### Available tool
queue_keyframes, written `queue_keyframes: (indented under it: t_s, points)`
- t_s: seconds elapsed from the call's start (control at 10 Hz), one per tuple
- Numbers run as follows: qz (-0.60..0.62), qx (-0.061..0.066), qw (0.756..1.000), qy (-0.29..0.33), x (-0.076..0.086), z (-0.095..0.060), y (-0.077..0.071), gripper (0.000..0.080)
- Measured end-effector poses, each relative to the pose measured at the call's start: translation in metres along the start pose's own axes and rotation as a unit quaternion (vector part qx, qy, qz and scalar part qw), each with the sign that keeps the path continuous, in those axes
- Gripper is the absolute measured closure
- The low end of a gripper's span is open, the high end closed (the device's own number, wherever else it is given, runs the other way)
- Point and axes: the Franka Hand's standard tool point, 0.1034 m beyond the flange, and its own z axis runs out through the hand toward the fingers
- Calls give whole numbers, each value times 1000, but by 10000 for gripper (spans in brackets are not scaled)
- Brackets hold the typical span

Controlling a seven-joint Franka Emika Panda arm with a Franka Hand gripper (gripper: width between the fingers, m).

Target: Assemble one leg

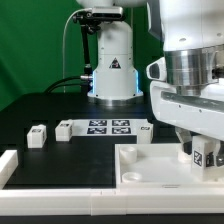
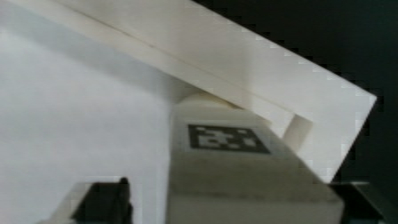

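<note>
A leg [image 1: 206, 156] stands upright on the large white tabletop piece [image 1: 150, 168] at the exterior view's right, its black-and-white tag facing the camera. My gripper [image 1: 203, 148] hangs straight over it, fingers down on either side. In the wrist view the leg [image 2: 228, 140] runs between the two dark fingertips [image 2: 107, 200], with a strip of tabletop [image 2: 71, 120] showing between one finger and the leg's side. The gripper [image 2: 228, 206] is open around the leg, not clamped on it. Where the leg's lower end meets the tabletop is hidden.
Two loose legs [image 1: 37, 136] [image 1: 64, 129] lie on the black table at the exterior view's left. The marker board [image 1: 110, 127] lies behind the tabletop. A white frame edge [image 1: 10, 165] runs along the front left. The robot base [image 1: 112, 65] stands at the back.
</note>
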Motion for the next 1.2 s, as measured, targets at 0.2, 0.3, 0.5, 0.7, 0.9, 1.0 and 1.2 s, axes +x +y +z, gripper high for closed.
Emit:
queue_keyframes:
  t_s: [0.2, 0.3, 0.5, 0.7, 0.9, 1.0, 1.2]
  points:
    - [-15, 0, 1000, -1, -4, 1, -1, 185]
    - [-102, -2, 995, 1, -7, 1, -2, 156]
    - [-255, -7, 967, 5, -10, 1, -3, 151]
    - [-388, -10, 922, 5, -6, 1, -1, 150]
    - [-490, -15, 871, 8, -2, 0, -1, 150]
    - [-538, -19, 843, 10, -2, 0, -1, 150]
    - [-594, -22, 804, 10, -1, 0, -1, 150]
